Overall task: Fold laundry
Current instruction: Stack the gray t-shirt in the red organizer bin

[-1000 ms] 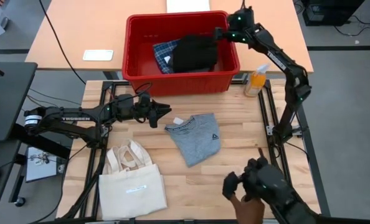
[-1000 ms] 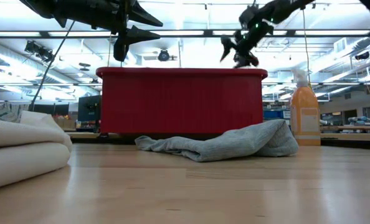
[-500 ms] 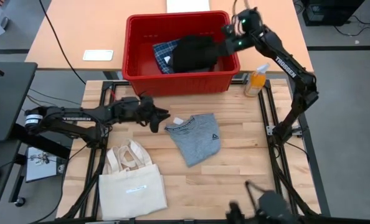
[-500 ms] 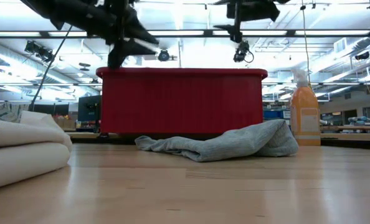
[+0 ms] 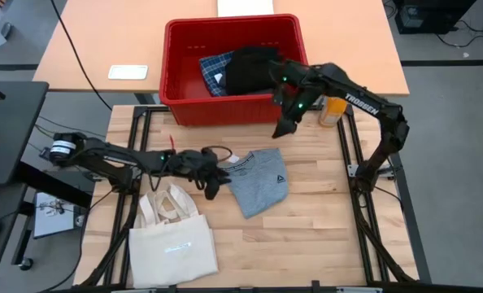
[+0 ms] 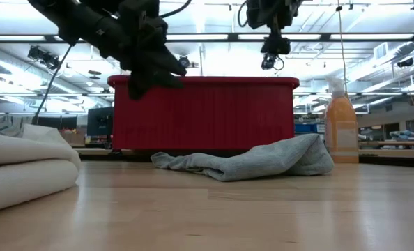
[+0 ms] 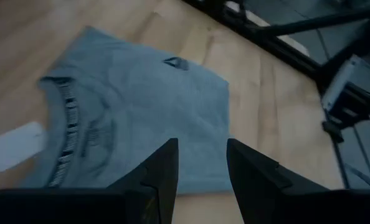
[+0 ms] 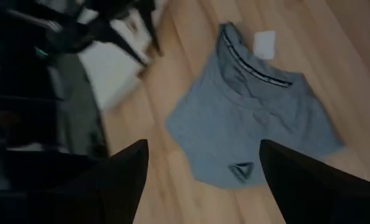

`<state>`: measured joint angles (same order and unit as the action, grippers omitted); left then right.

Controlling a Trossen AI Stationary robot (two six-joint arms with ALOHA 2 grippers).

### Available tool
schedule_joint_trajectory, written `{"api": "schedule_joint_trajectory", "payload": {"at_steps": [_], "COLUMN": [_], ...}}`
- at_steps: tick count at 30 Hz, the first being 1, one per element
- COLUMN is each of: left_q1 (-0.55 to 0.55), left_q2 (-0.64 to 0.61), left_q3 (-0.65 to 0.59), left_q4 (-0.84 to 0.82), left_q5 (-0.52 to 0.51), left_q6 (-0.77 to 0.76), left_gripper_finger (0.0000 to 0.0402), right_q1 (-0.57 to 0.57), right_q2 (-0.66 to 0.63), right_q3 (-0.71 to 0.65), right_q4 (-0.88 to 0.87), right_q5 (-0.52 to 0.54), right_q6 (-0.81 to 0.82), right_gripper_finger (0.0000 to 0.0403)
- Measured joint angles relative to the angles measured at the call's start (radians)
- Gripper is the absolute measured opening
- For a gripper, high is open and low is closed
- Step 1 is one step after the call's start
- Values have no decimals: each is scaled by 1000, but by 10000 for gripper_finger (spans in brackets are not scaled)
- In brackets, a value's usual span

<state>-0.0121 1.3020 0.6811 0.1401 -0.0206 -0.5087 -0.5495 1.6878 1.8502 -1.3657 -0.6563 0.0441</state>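
The light grey top [image 5: 259, 182] lies flat on the wooden table, neckband toward the left, with a small dark mark near its right hem; it also shows in the low view [image 6: 256, 161] and both wrist views [image 7: 135, 112] [image 8: 260, 130]. My left gripper [image 5: 214, 177] hovers open just left of the top's neckband, above the table [image 7: 200, 171]. My right gripper [image 5: 281, 128] hangs open in the air beyond the top's far edge, in front of the red bin, fingers wide apart [image 8: 203, 180]. A plaid piece [image 5: 212, 70] and a black piece [image 5: 254, 68] lie in the bin.
The red bin [image 5: 180, 89] stands at the table's far edge. An orange bottle [image 5: 333, 107] stands to its right. A cream tote bag [image 5: 173, 241] lies at the near left. A white tag [image 5: 233, 159] lies by the neckband. Bare wood shows right of and nearer than the top.
My right gripper has swung from above the bin's far right corner toward the near edge and down, still moving in front of the bin just beyond the top's far edge. My left gripper has moved down and toward the near edge, reaching the top's neckband. The top has not moved.
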Motion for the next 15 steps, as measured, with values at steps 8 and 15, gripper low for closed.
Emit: {"api": "schedule_joint_trajectory", "payload": {"at_steps": [8,15], "left_q1": [-84,-123], "left_q2": [110,172], "left_q3": [1,87], "left_q4": [80,43], "left_q5": [-1,-46], "left_q6": [-39,-38], "left_gripper_finger": [141,141], "right_q1": [170,228], "right_q2": [-18,-197], "right_q3": [-161,-564], "right_q4": [75,450], "right_q5": [151,141], "right_q6": [-30,222], "right_gripper_finger": [309,299]}}
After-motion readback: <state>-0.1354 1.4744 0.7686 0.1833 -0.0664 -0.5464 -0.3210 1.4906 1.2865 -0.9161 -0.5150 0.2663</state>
